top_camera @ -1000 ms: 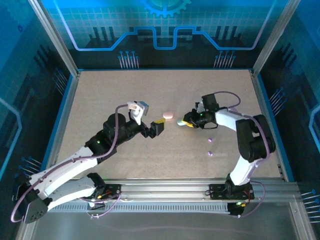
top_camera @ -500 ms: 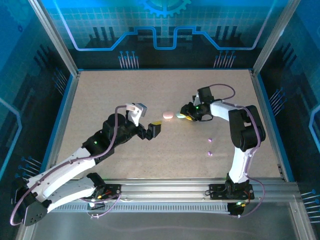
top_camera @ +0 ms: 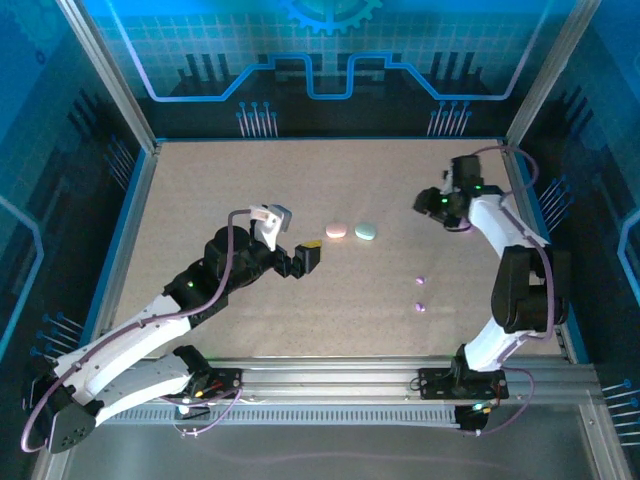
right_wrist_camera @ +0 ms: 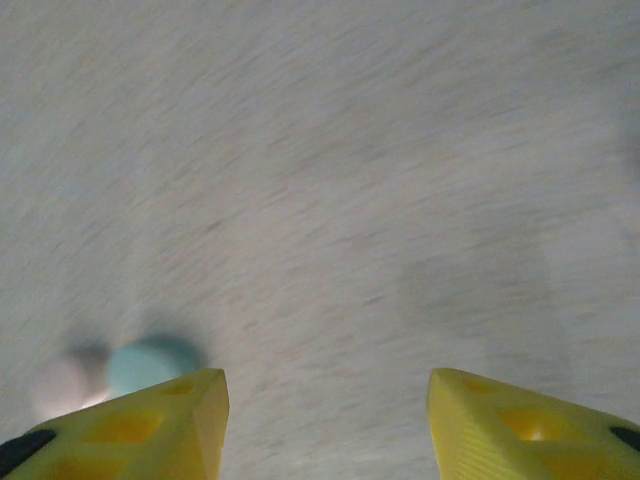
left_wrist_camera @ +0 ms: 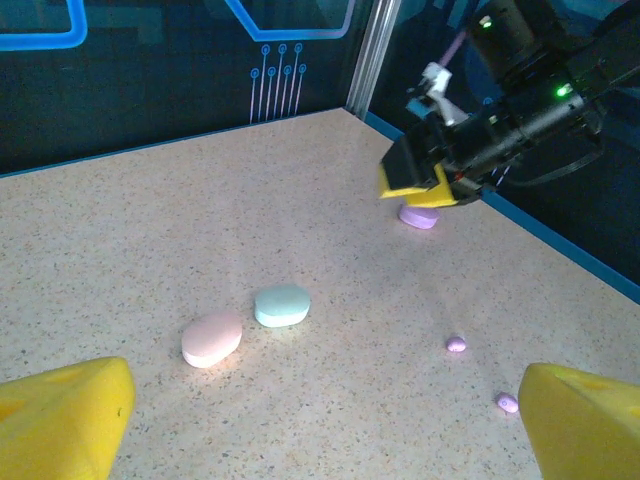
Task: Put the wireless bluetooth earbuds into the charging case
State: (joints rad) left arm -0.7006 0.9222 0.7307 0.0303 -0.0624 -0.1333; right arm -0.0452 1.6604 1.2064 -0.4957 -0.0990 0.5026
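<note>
Left gripper (top_camera: 308,258) sits just at 9 o'clock of table (top_camera: 250,180) ctr. Its jaws are spread wide w/ nothing btwn them. In its wrist cam the yellow fingers (left_wrist_camera: 62,415) are cut off at the bottom corners.

Right gripper (top_camera: 428,204) is out at approx 2 o'clock, near the far right edge. Its jaws are apart and hold nothing: its own cam has bare surface btwn the yellow tips. That cam is smeared by motion blur.

Two purple earbuds (top_camera: 420,281) lie loose on the table at approx 4 o'clock of ctr. They are near each other and well apart from both grippers. They are too tiny to tell shape or which way they face.

Pink case (top_camera: 337,231) and teal case (top_camera: 366,231) lie just beside each other near ctr, pink at 9 o'clock of teal. They don't touch. In the right wrist cam they are soft blobs at lower left, partly cut by a finger.

Purple case (left_wrist_camera: 418,216) lies right under the right gripper's wrist and is partly covered by it.
</note>
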